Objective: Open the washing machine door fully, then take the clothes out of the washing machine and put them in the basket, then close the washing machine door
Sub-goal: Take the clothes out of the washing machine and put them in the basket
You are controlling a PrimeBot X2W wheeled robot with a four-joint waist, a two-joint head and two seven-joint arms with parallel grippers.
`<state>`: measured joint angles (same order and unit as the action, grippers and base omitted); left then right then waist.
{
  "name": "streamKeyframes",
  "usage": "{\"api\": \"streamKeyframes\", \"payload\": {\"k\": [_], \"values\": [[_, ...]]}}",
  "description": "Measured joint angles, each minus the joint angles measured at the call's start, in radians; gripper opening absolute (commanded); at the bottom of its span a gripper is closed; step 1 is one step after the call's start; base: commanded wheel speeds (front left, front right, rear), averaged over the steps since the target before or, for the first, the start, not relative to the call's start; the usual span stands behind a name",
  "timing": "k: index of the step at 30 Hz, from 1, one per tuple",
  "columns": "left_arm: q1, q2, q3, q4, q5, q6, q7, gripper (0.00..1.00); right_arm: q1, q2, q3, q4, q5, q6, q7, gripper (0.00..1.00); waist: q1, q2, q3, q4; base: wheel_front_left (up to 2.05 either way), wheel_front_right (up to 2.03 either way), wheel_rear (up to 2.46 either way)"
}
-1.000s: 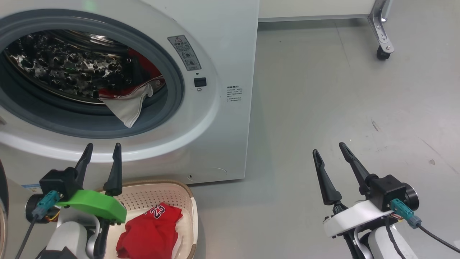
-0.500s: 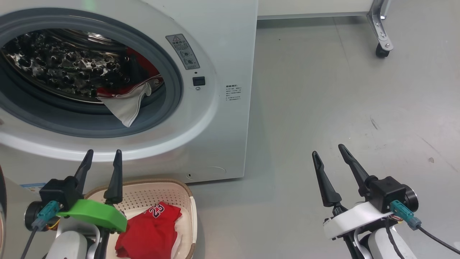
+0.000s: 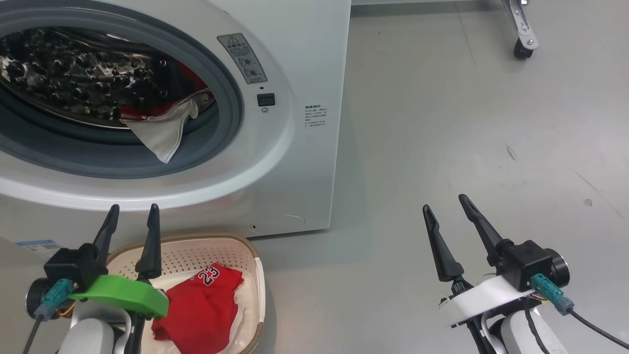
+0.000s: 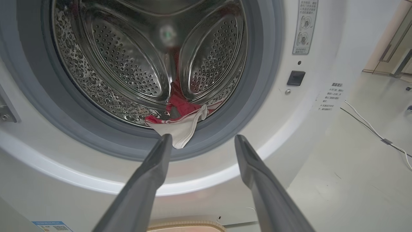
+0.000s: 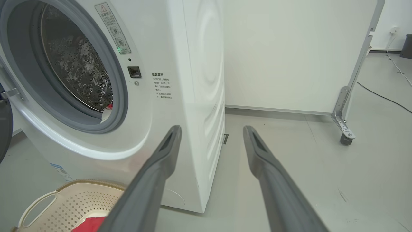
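The washing machine stands with its round opening uncovered. A dark sliver of the washing machine door shows swung out at the left edge of the right wrist view. Red and white clothes hang out of the steel drum over the grey rubber ring. Below the machine sits the cream basket, holding a red garment numbered 23. My left gripper is open above the basket's left side, pointing at the opening. To the right, over the floor, my right gripper is open and empty.
Grey floor stretches to the right of the machine. A white panel on a castor wheel stands at the back right. A thin cable lies on the floor beside the machine.
The head view has shifted, so the machine and basket sit slightly up and left in the picture. Both grippers remain open and empty, in much the same places.
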<state>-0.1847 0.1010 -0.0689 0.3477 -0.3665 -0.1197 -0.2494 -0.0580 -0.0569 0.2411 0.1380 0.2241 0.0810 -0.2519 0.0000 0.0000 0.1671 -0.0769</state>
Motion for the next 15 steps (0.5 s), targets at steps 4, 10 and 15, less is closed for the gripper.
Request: {"api": "streamKeyframes", "payload": {"k": [4, 10, 15], "values": [[-0.006, 0.011, 0.006, -0.003, 0.0, 0.002, 0.008, 1.0, -0.001, 0.001, 0.01, -0.006, -0.006, 0.0, 0.0, 1.0, 0.0, 0.0, 0.036, -0.008, 0.0, 0.0, 0.0], [-0.082, 0.052, 0.028, -0.013, 0.0, 0.024, 0.067, 1.0, -0.015, 0.002, 0.026, -0.018, -0.006, 0.0, 0.0, 1.0, 0.0, 0.0, 0.102, -0.028, 0.0, 0.0, 0.0], [-0.17, 0.098, 0.038, -0.015, 0.018, 0.035, 0.135, 1.0, -0.045, 0.003, 0.036, -0.029, -0.006, 0.006, 0.0, 1.0, 0.0, 0.0, 0.162, -0.054, 0.0, 0.0, 0.0]]}}
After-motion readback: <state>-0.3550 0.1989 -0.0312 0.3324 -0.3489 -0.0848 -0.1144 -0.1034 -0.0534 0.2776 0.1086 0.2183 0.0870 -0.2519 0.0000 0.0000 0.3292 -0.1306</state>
